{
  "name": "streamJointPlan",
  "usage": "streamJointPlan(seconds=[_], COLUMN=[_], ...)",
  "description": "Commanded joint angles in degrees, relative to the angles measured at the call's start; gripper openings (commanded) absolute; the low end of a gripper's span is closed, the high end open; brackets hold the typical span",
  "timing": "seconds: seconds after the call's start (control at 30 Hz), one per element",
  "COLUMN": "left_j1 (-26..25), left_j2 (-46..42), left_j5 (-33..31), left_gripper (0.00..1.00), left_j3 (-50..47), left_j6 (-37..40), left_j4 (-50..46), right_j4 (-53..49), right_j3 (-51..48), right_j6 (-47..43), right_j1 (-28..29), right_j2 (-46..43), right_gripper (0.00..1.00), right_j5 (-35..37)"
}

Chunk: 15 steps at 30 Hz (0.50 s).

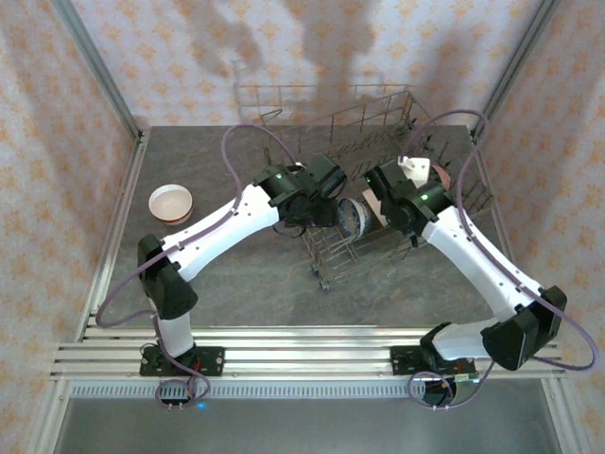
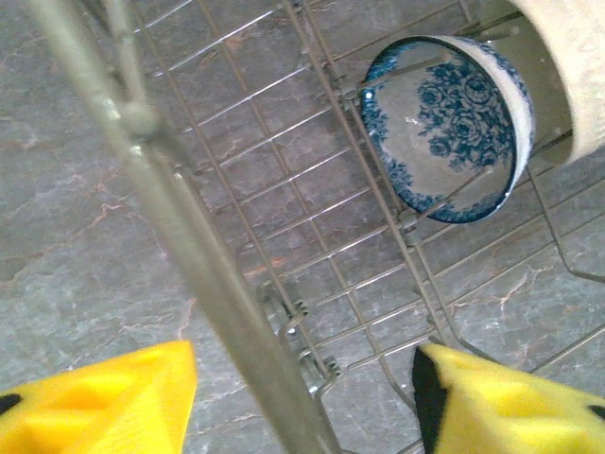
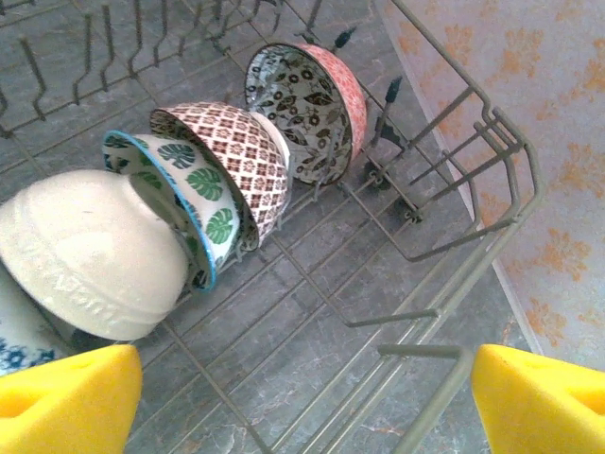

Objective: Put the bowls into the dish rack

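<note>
Obstacle: dish rack (image 2: 189,246) rim between spread left end effector (image 2: 302,383) fingers.
In rack: five bowls (image 3: 236,156) on edge.
Worktop (image 1: 236,284) left edge: pinkish bowl (image 1: 171,202).
Right end effector (image 3: 307,383): spread, empty.

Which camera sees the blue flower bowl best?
The left wrist view: the blue flower bowl stands on edge in the dish rack, its painted inside facing the camera. The top external view shows it small, from above. The right wrist view catches just a blue sliver beside the white bowl.

The left wrist view's edge cuts off the white bowl (image 2: 581,66), and the near dish rack rim (image 2: 189,246) is blurred.
</note>
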Motion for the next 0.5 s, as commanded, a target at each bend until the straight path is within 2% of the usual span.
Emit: streamJointPlan(seconds=[0.0, 0.23, 0.47], left_j1=[0.0, 0.4, 3.8], left_j2=[-0.8, -1.2, -3.8], left_j5=[-4.0, -6.2, -7.0], left_gripper=[0.51, 0.26, 0.21], left_j3=[1.1, 2.2, -0.5], left_j6=[0.4, 2.1, 4.3], left_j4=[-3.5, -6.6, -9.3], right_j4=[1.9, 2.5, 2.5], right_j3=[-2.1, -3.2, -2.8], right_j6=[-1.6, -2.7, -2.7], right_j1=[-1.8, -3.9, -4.2], right_j2=[-1.8, -3.1, -3.1], right_gripper=[0.9, 0.9, 0.9], right_j5=[-2.1, -3.4, -4.3])
